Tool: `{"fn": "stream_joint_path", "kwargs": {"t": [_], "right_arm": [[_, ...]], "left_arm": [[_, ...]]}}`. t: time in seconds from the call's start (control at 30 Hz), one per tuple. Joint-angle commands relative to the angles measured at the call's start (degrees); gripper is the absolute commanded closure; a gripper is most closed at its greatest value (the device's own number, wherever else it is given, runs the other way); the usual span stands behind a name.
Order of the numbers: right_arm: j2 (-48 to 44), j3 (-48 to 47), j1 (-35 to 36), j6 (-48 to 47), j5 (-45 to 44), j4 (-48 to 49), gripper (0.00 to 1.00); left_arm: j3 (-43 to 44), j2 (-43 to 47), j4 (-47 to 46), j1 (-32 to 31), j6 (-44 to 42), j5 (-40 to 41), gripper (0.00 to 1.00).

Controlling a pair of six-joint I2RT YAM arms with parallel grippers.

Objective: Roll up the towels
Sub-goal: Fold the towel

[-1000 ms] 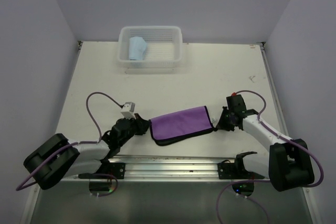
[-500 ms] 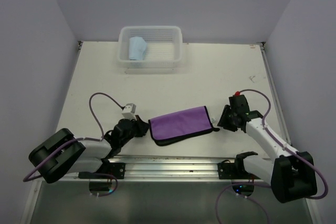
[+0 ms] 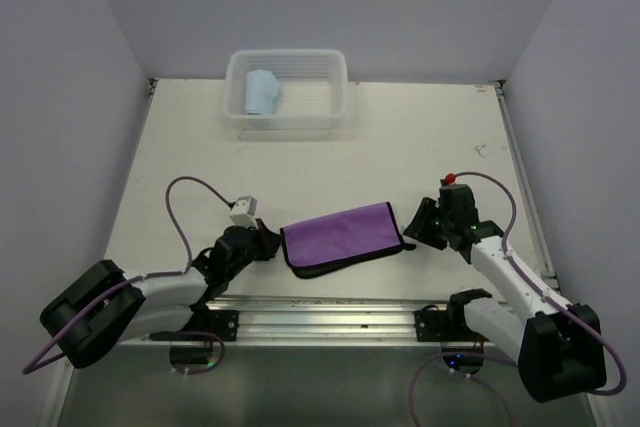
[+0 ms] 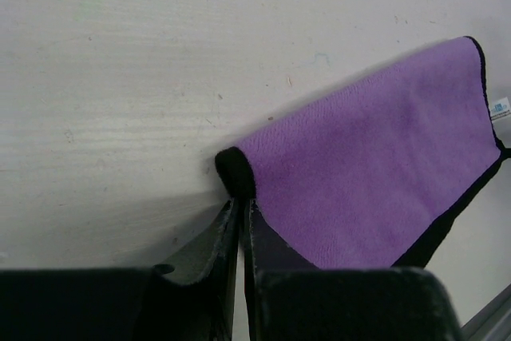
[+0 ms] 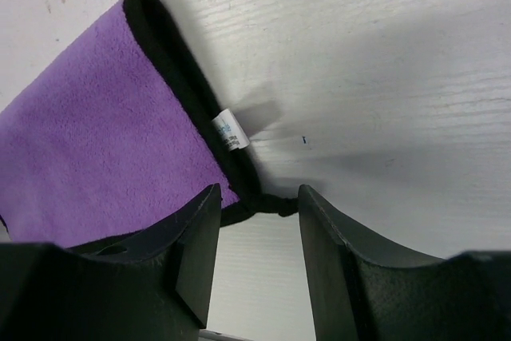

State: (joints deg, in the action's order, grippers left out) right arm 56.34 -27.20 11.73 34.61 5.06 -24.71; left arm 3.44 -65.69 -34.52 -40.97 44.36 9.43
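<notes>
From the overhead camera, I see the purple towel (image 3: 340, 237) lying flat on the surface (image 3: 400, 147) in the lower middle of the frame. Its purple side is up and a black edge shows along its lower side. My two arms reach in from the bottom corners, one at each short end of the towel.

My left hand (image 3: 272, 243) is at the towel's left end. Through its wrist camera the fingers are drawn together to a thin slit (image 4: 238, 209), with the tips right against the black-edged corner of the cloth (image 4: 375, 189). I cannot tell whether any cloth is actually caught between them.

My right hand (image 3: 412, 232) is at the towel's right end. Its wrist camera shows the fingers standing apart (image 5: 255, 197), holding nothing. The towel's black corner loop lies on the surface in the gap between them. A small white tag (image 5: 229, 131) sticks out from the black border just above that.

The light blue towel (image 3: 262, 92) sits rolled in the left part of the white basket (image 3: 290, 122), in the upper middle of the frame and well apart from both hands.
</notes>
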Motion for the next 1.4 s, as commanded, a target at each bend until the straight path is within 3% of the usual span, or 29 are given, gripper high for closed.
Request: {"fn": "stream_joint_path", "kwargs": {"t": [0.0,0.43,0.8,1.03,1.37], "right_arm": [[-0.3,0.6,0.2,-1.1,3.9,6.7,0.52],[7.4,1.3,1.8,-3.1,5.8,11.0,0.53],[8.3,2.6,3.7,-3.1,4.7,10.6,0.65],[9.8,2.0,5.3,-3.1,3.3,10.2,0.65],[11.2,1.2,6.1,-3.3,2.1,9.3,0.86]], "left_arm": [[2.4,2.5,3.2,-0.2,-1.5,2.0,0.9],[4.6,0.2,3.9,-0.2,-1.8,2.1,0.9],[5.1,-2.9,2.1,-0.2,-2.0,1.5,0.9],[6.1,-3.8,1.8,-0.2,-3.4,1.6,0.9],[7.2,-5.2,1.5,-0.2,-3.7,1.3,0.9]]}}
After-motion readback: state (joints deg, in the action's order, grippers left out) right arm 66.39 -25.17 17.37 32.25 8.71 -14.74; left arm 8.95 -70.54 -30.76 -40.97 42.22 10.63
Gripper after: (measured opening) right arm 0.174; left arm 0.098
